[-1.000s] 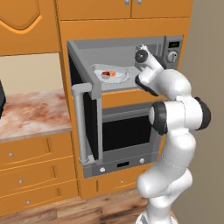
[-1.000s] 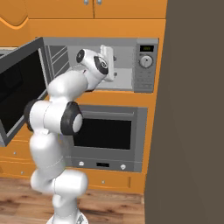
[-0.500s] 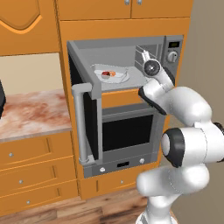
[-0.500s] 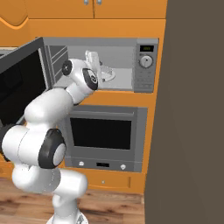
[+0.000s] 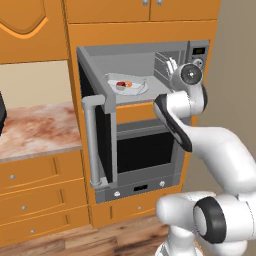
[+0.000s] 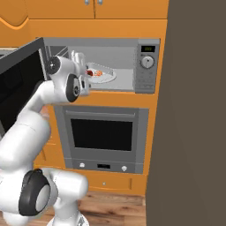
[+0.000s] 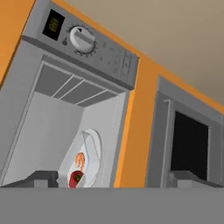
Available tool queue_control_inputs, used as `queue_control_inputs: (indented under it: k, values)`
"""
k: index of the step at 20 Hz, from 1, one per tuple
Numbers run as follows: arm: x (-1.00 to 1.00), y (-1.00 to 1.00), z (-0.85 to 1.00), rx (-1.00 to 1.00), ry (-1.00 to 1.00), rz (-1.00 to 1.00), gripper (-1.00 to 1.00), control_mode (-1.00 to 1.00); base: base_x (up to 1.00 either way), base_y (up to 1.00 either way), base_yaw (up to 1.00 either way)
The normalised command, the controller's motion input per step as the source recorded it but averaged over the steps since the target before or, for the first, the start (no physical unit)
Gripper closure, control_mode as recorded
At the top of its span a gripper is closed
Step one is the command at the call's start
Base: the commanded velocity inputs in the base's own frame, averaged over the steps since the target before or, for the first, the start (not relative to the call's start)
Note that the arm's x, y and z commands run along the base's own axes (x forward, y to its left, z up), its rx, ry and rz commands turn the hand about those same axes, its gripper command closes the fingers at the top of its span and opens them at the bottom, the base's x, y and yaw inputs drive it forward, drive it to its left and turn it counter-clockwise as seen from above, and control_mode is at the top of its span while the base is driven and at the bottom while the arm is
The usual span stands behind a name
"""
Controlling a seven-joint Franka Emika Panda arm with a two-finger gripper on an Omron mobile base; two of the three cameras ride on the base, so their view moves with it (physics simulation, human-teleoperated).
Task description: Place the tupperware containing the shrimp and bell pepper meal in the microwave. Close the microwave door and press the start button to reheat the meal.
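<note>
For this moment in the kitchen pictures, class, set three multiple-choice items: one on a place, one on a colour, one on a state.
1. Where is the shallow white rectangular tray?
A. inside the wide grey built-in microwave
B. on the marbled counter
C. in the oven

2. What colour is the small bell pepper in that tray?
A. green
B. red
C. yellow

3. How is the grey-framed, dark-glass microwave door?
A. shut
B. removed
C. swung open

Answers: 1 A, the tray lies on the round turntable in the cavity; 2 B, the hand view shows it red beside an orange shrimp piece; 3 C, the door stands out from the cavity, bar handle forward.
</note>
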Motion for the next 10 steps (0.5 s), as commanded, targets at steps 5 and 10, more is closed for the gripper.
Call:
queue_control_inputs:
  k: [5, 10]
  values:
    - [-1.0, 0.32, 0.78, 0.12, 0.08, -0.01, -1.0, -1.0, 0.0, 0.0, 0.0]
    - [-1.0, 0.47, 0.52, 0.04, 0.05, -0.05, -1.0, -1.0, 0.0, 0.0, 0.0]
